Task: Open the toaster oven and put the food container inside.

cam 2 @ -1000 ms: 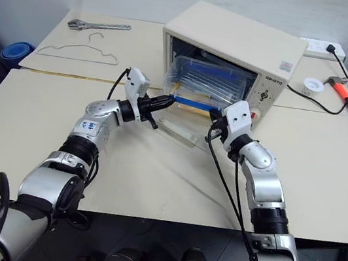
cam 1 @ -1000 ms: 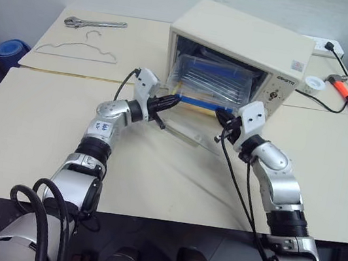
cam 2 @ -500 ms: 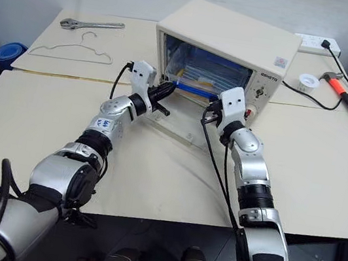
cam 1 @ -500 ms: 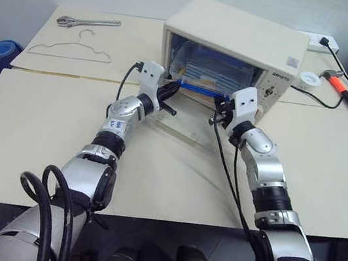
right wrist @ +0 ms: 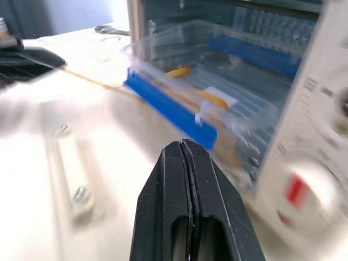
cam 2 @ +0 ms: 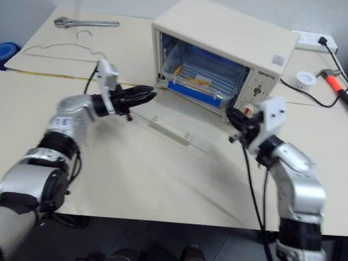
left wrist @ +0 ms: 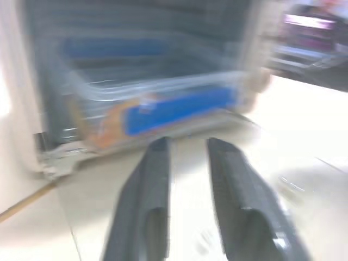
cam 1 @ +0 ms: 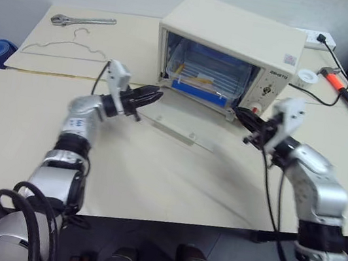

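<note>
From the head camera we see the toaster oven (cam 1: pixel 230 50) on the table (cam 1: pixel 21 133) with its glass door (cam 1: pixel 179 121) folded down flat. The food container (cam 1: pixel 207 77) sits inside it, blue clip at the front. Our left claw (cam 1: pixel 150 94) and right claw (cam 1: pixel 241 117) hang beside the opening, holding nothing. At our left wrist, the fingers (left wrist: pixel 152 179) stand a little apart. At our right wrist, the fingers (right wrist: pixel 174 185) are pressed together.

Brand word printed on toaster oven (cam 1: pixel 227 43) front panel, top right above knobs, too small to read. Small sticker on its top, illegible.
</note>
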Robot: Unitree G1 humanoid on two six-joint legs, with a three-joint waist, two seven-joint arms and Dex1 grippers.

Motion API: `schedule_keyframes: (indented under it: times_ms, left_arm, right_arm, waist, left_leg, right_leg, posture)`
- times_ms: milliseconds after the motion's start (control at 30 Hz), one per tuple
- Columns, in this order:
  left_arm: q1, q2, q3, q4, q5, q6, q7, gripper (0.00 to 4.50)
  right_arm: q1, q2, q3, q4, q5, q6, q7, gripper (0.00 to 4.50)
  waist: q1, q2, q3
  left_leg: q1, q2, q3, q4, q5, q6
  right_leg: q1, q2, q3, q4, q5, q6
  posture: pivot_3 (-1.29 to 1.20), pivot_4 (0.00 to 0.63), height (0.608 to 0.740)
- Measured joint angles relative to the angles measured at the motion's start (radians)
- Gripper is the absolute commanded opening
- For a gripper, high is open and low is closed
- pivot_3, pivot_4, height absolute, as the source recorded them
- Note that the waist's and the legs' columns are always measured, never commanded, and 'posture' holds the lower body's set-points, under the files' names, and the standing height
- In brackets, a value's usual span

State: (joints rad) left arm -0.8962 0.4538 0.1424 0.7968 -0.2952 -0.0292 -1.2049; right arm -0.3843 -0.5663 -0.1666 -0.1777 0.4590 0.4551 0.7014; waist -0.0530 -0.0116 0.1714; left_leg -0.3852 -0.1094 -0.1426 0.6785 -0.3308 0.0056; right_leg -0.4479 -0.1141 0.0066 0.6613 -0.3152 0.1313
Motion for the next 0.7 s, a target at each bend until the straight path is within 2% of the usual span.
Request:
schedule_keyframes:
  times_ms: [133,267,400,500,600,700]
  left_arm:
    - [0.156,0.139,-0.004,-0.199,-0.053,0.105,-0.162,3.17]
    - [0.270,0.223,-0.002,-0.341,-0.099,0.230,-0.216,4.37]
    - [0.362,0.208,0.039,-0.484,-0.153,0.302,-0.131,4.44]
    - [0.434,0.180,0.089,-0.583,-0.193,0.334,-0.042,4.44]
    - [0.476,0.144,0.141,-0.590,-0.187,0.290,0.070,4.44]
    - [0.488,0.129,0.150,-0.594,-0.190,0.269,0.111,4.44]
  right_arm:
    - [0.191,-0.057,-0.017,-0.004,-0.031,-0.040,0.048,0.00]
    - [0.195,-0.010,0.002,0.103,-0.078,-0.147,0.051,0.00]
    - [0.114,0.115,0.066,0.271,-0.129,-0.277,0.044,0.00]
    - [0.112,0.152,0.094,0.296,-0.142,-0.334,0.053,0.00]
    - [0.107,0.179,0.112,0.321,-0.144,-0.376,0.073,0.00]
    - [0.070,0.212,0.121,0.342,-0.135,-0.414,0.098,0.00]
  waist:
    - [0.003,0.000,0.000]
    - [0.008,0.000,0.000]
    - [0.016,0.001,0.000]
    - [0.023,0.002,0.000]
    - [0.026,0.002,0.000]
    - [0.025,0.002,0.000]
  left_leg:
    - [0.000,-0.001,0.000,0.003,0.000,0.000]
    - [0.002,0.000,0.000,0.004,0.000,0.000]
    - [0.004,0.000,0.001,0.003,0.000,0.000]
    - [0.004,0.000,0.000,0.003,0.000,0.000]
    - [0.004,-0.001,0.000,0.004,0.000,0.000]
    - [0.004,0.000,0.001,0.004,0.000,0.000]
  right_leg:
    - [0.001,0.000,0.001,0.001,0.000,0.000]
    - [0.002,0.000,0.001,0.000,0.000,0.000]
    - [0.003,0.000,0.002,0.000,0.000,0.000]
    - [0.003,0.000,0.001,0.001,0.000,0.000]
    - [0.004,0.000,0.001,-0.001,0.000,0.000]
    - [0.004,0.000,0.001,-0.001,0.000,-0.001]
  posture:
    - [0.00,0.150,0.740]
    - [0.00,0.150,0.740]
    - [0.00,0.150,0.740]
    - [0.00,0.150,0.740]
    - [0.00,0.150,0.740]
    - [0.00,0.150,0.740]
